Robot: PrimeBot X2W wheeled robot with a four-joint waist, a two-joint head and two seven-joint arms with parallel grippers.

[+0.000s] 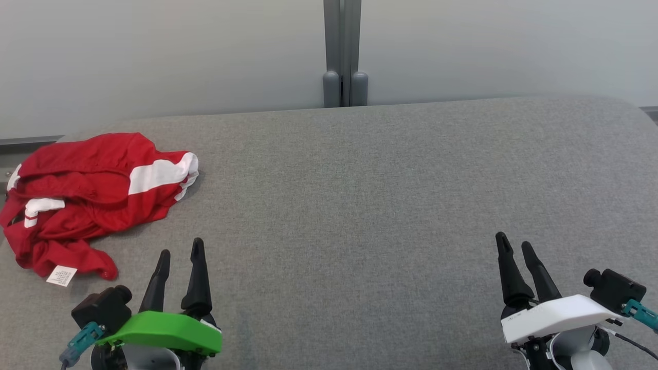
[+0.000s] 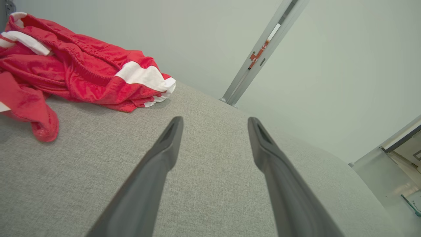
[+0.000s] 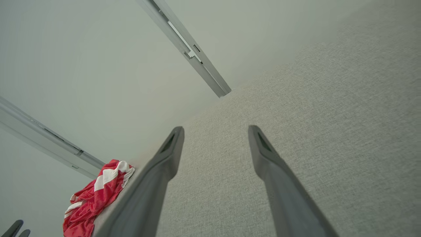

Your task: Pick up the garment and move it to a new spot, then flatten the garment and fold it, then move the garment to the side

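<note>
Garment (image 1: 92, 195) lying crumpled at the far left of the grey surface (image 1: 360, 205), left end effector (image 1: 181, 246) near it, right end effector (image 1: 514, 240) well apart, both open and empty, hence seemingly every step left: pickup, move, flattening, folding, setting aside.

Grey table (image 1: 360, 205) — crumpled red garment (image 1: 87, 200) on it
</note>
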